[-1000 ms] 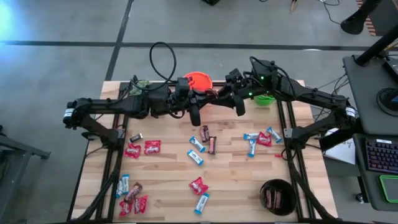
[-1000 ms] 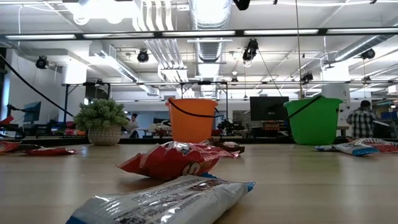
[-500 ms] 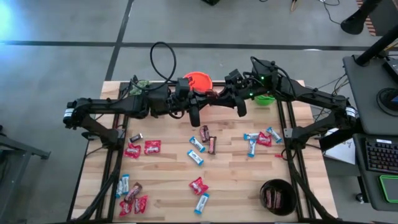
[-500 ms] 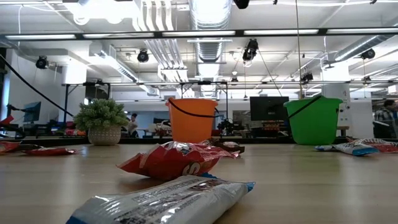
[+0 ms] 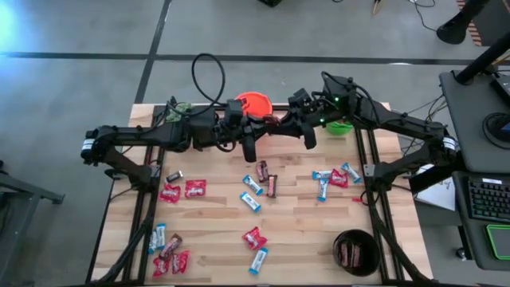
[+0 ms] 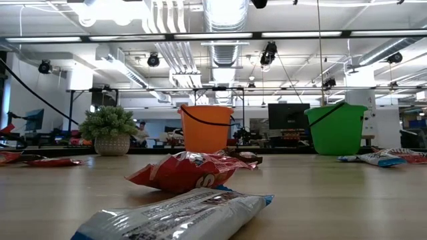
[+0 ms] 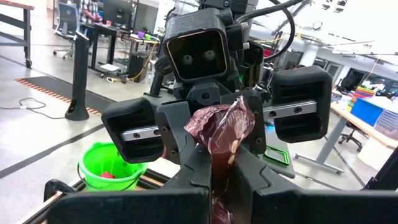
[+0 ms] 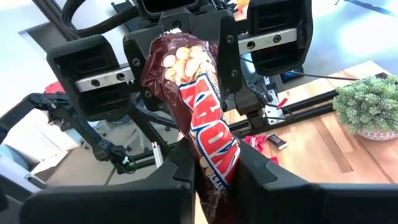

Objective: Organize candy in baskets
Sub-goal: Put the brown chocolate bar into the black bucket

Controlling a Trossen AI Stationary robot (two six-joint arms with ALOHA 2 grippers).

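Observation:
A dark brown wrapped candy bar [image 8: 199, 106] with red lettering hangs high above the table's far part, beside the orange basket [image 5: 253, 102]. My left gripper [image 7: 221, 171] is shut on one end of it and my right gripper [image 8: 214, 171] on the other. The two grippers face each other [image 5: 275, 125]. The green basket [image 5: 340, 126] stands at the far right. The black basket [image 5: 355, 252], with brown candy in it, stands at the near right. Red, blue-and-white and brown candy [image 5: 253, 191] lies flat and scattered over the tabletop. My left gripper pinches one end of the brown bar [image 7: 219, 177] between its two fingers. The fingers come level from the table's left and lie along the bar, which is clear of the table. My right gripper pinches the bar's other end [image 8: 216, 163] between its two fingers. They come level from the table's right, along the bar, which runs on into the left gripper's fingers [image 8: 221, 43].
A small potted plant [image 5: 182, 109] stands at the far left corner. Candy lies in clusters at the near left [image 5: 169, 253], middle [image 5: 255, 239] and right [image 5: 335, 178]. Two wrappers [image 6: 183, 170] lie close before the low camera.
Both arms and the bar keep still. In the low view a person in the room behind has gone out of the picture at the right.

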